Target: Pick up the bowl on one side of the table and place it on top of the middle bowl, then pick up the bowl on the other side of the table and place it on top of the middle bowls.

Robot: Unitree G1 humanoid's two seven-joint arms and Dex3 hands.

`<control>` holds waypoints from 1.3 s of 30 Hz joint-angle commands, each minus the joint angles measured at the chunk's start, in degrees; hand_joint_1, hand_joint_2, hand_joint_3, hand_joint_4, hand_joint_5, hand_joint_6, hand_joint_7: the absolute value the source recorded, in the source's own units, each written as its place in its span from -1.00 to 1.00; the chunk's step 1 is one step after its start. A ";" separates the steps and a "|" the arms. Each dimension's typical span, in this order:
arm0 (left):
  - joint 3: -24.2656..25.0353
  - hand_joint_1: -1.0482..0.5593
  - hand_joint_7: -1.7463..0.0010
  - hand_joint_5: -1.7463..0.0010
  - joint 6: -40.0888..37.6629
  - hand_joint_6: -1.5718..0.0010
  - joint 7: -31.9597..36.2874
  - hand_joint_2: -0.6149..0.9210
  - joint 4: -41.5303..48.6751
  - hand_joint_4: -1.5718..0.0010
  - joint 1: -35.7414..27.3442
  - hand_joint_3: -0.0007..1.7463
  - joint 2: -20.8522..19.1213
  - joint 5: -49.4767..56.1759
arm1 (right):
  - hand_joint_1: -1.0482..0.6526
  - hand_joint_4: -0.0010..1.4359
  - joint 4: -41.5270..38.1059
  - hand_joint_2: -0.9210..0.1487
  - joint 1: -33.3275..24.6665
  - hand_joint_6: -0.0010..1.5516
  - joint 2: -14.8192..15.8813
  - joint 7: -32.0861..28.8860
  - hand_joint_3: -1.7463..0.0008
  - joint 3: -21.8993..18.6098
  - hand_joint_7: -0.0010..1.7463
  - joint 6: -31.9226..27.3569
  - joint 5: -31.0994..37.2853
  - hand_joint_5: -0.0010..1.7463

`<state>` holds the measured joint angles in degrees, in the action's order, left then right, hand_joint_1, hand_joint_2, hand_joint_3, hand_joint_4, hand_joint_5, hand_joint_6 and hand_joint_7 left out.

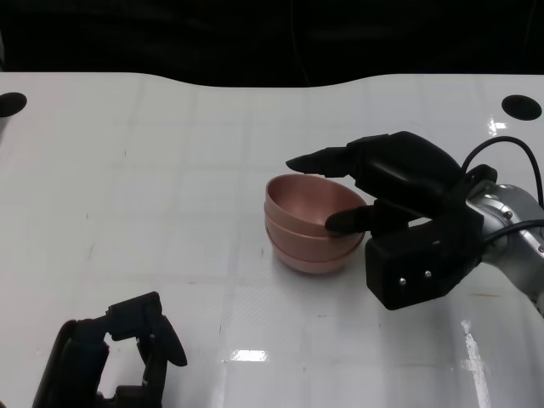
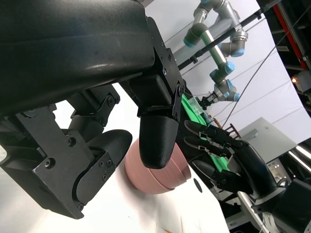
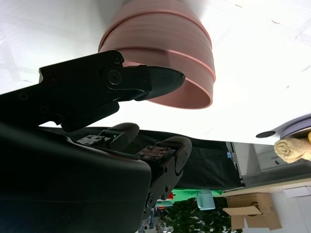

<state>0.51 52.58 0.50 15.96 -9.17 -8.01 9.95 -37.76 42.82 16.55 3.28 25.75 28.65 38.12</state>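
Note:
A stack of nested pink bowls (image 1: pixel 310 223) stands upright at the middle of the white table (image 1: pixel 170 187); it also shows in the left wrist view (image 2: pixel 155 174) and the right wrist view (image 3: pixel 165 58). My right hand (image 1: pixel 395 204) is at the stack's right side. Its fingers (image 1: pixel 319 161) reach over the far rim and its thumb (image 1: pixel 347 221) lies by the near right rim. The fingers are spread, and the wrist views show a gap between them and the bowls. My left hand (image 1: pixel 115 361) hovers at the near left edge, fingers apart, holding nothing.
Black round holes sit at the table's far right corner (image 1: pixel 521 106) and far left corner (image 1: pixel 10 104). The table's far edge meets a dark backdrop. Bare white tabletop surrounds the stack on all sides.

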 commanded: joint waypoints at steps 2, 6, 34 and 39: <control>0.50 0.26 -0.74 -0.99 -0.44 -0.14 0.59 0.12 -0.40 -0.20 -0.16 0.85 -0.15 0.05 | -0.62 -0.60 2.44 -1.00 -1.29 -0.64 1.86 0.63 0.47 -0.87 -0.99 -0.08 -0.84 -0.89; 0.63 0.25 -0.74 -0.99 -0.62 -0.14 0.85 0.12 -0.67 -0.20 -0.21 0.85 -0.11 0.70 | -0.61 -0.59 5.08 -1.00 -3.03 -0.63 2.95 0.50 0.50 -1.66 -0.99 0.24 -1.29 -0.88; 0.41 0.26 -0.74 -1.00 -1.29 -0.15 0.86 0.09 -0.83 -0.20 0.05 0.89 -0.23 0.67 | 0.20 -0.09 31.23 -0.92 -35.94 0.15 3.42 -8.57 0.97 -15.10 -0.65 9.77 -13.65 0.07; 0.68 0.25 -0.75 -1.00 -1.07 -0.14 1.25 0.10 -0.46 -0.20 0.16 0.88 -0.34 1.36 | 0.45 0.18 32.30 -0.34 -39.31 0.32 2.52 -7.97 0.28 -15.73 -0.32 13.07 -18.43 0.37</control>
<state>0.49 51.72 1.05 15.37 -8.72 -7.73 11.16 -6.04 4.55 19.12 -5.09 11.19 40.32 21.57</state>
